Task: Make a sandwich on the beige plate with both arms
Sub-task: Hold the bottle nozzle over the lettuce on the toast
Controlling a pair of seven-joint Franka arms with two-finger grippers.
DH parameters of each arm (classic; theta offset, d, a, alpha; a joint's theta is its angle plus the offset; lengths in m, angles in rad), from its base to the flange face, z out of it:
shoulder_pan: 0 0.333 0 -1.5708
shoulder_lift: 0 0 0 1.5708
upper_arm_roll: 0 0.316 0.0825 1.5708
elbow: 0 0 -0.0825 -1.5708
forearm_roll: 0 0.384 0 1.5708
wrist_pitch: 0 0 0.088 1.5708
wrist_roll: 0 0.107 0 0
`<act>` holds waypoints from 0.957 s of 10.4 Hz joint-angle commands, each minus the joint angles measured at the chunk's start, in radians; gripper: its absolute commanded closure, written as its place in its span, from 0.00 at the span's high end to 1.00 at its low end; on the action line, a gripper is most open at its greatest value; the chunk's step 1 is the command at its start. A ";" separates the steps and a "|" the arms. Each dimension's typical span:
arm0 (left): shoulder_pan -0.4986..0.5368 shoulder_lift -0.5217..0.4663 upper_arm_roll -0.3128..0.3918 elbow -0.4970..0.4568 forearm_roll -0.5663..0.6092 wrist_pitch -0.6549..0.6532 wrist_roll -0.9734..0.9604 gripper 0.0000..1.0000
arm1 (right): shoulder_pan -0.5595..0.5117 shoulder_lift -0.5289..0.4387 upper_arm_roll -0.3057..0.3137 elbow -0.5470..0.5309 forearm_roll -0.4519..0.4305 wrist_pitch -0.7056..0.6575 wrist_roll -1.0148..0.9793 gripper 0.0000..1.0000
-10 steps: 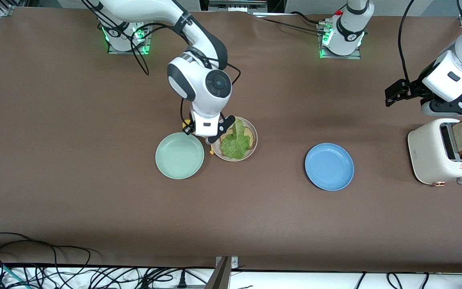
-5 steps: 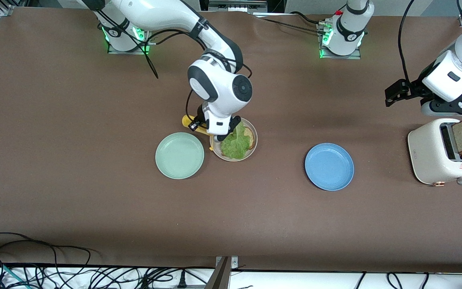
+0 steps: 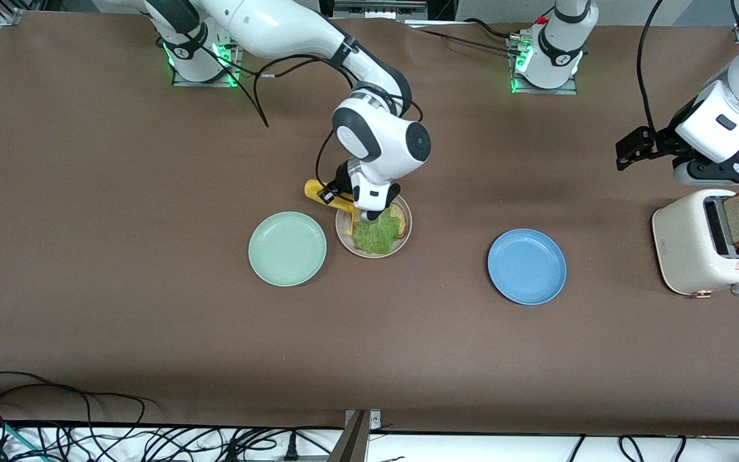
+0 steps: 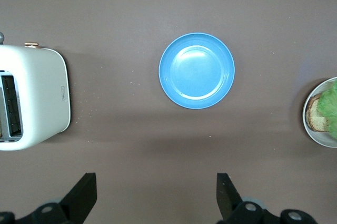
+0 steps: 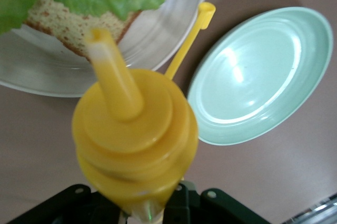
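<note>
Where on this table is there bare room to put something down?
Bare brown table lies between the round beige plate and round blue plate, and nearer the camera. It is crowded at the beige plate: the right end effector holds a yellow squeeze bottle there, beside the mint-green plate.

Glossy yellow plastic squeeze bottle (image 5: 134, 145)
</note>
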 commanded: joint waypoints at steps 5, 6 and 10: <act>-0.002 0.011 0.002 0.028 0.008 -0.016 0.018 1.00 | 0.035 0.074 -0.013 0.081 -0.065 -0.082 -0.037 0.00; -0.002 0.010 0.002 0.028 0.008 -0.016 0.018 1.00 | 0.035 0.074 -0.013 0.081 -0.065 -0.081 -0.037 0.00; -0.002 0.012 0.002 0.028 0.010 -0.014 0.018 1.00 | 0.027 0.070 -0.013 0.082 -0.065 -0.084 -0.080 0.00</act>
